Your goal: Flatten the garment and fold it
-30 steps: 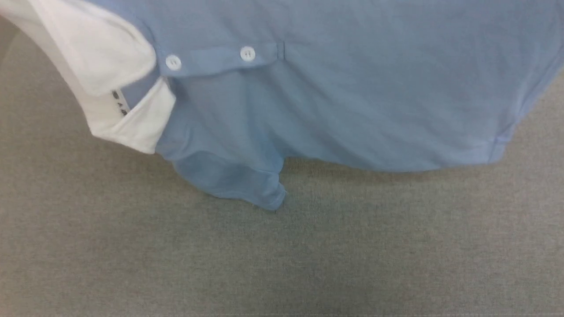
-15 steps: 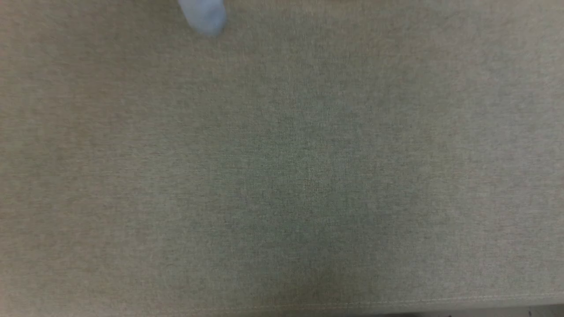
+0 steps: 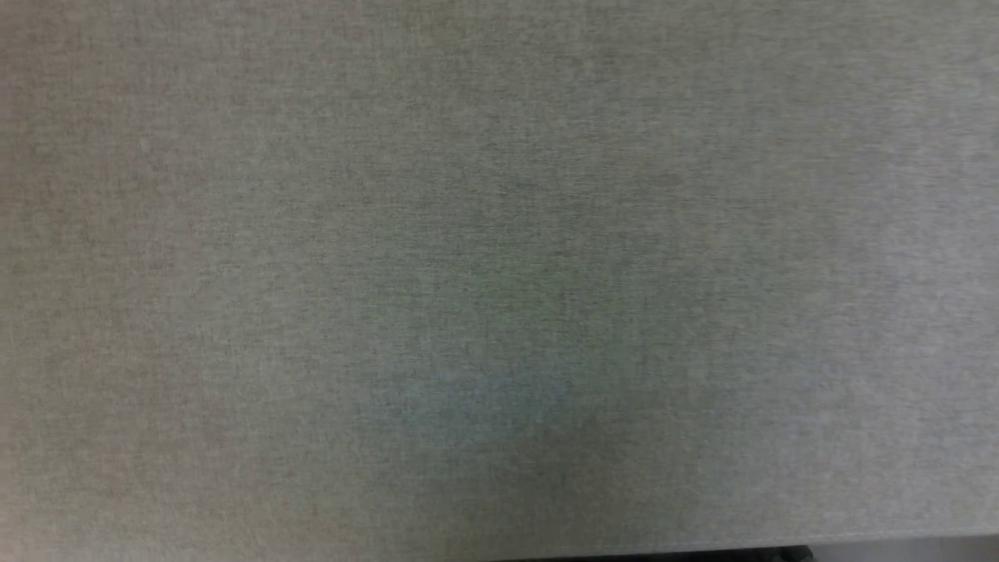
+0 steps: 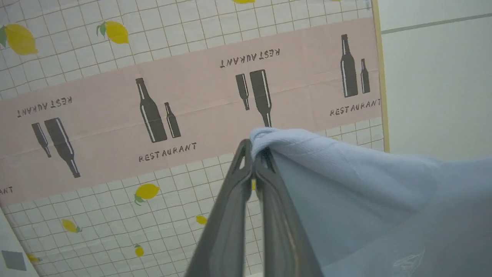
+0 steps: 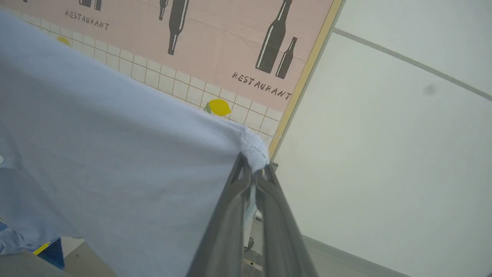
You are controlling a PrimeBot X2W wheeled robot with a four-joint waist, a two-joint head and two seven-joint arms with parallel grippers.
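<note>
The shirt [image 4: 365,192] hangs spread between both claws, probably above the table [image 3: 499,281]. Your left claw [image 4: 253,150] is clamped on one corner, cloth trailing toward 4 o'clock; your right claw [image 5: 251,171] on another, cloth toward 9 o'clock. Neither arm is nearer.

garment [image 4: 365,200] | since one second ago | carried sideways and lowered

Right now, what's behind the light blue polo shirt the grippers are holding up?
Behind the light blue polo shirt hangs a grid-patterned cloth with lemons and a pink bottle-print band, beside a plain pale wall. What lies directly behind the fabric is covered.
</note>
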